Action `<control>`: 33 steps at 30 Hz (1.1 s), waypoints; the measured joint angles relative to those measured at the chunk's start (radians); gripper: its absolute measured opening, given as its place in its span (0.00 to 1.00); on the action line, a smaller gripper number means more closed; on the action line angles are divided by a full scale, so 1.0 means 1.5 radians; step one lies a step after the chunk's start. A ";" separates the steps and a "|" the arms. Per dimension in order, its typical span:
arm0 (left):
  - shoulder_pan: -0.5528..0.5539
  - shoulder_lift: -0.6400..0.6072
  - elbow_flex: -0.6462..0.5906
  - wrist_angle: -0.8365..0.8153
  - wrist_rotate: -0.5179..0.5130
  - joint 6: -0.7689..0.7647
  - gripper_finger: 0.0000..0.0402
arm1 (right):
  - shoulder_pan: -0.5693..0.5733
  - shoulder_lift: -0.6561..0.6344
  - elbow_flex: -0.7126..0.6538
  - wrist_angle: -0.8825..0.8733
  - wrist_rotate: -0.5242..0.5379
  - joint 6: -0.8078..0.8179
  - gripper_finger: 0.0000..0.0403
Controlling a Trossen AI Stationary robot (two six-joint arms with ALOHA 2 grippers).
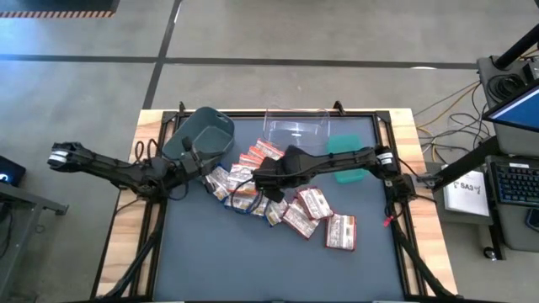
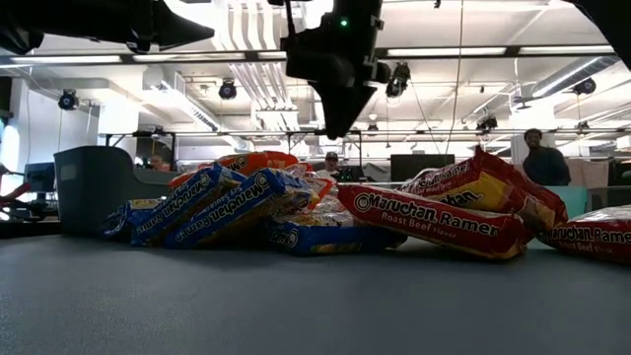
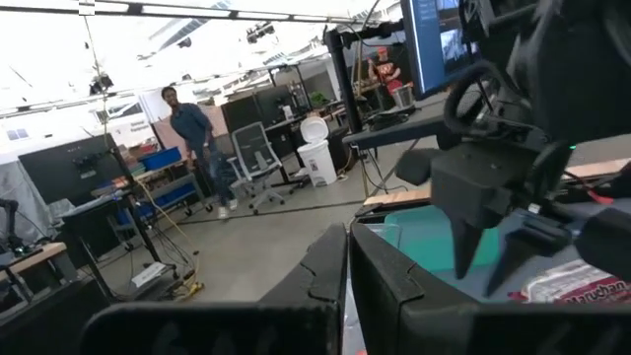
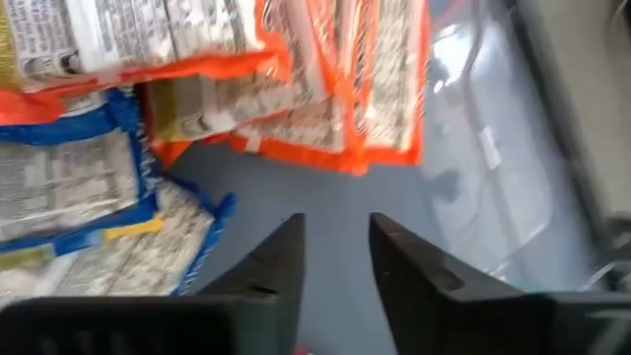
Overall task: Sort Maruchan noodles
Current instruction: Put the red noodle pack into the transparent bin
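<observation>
This is a robotics lab set in an open, industrial office hall. The table with its dark mat stands on a polished concrete floor marked with dark lines, and loose cables run to a monitor and keyboard on a stand beside it. Beyond the table hang exposed ceiling ducts and strip lights. Monitors, a swivel chair and cluttered desks fill the room, where a person walks and another stands
</observation>
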 joint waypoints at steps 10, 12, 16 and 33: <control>0.000 0.095 0.057 -0.056 0.073 -0.059 0.00 | 0.009 -0.135 -0.166 0.117 -0.036 -0.045 0.02; 0.000 0.117 0.067 -0.099 0.074 -0.064 0.00 | 0.009 -0.172 -0.222 0.137 -0.068 -0.019 0.02; 0.004 0.170 0.093 -0.129 0.074 -0.078 0.00 | 0.009 -0.238 -0.310 0.155 -0.155 0.065 0.02; 0.004 0.240 0.186 -0.170 0.037 -0.044 0.00 | 0.016 -0.218 -0.338 0.139 -0.348 0.198 0.29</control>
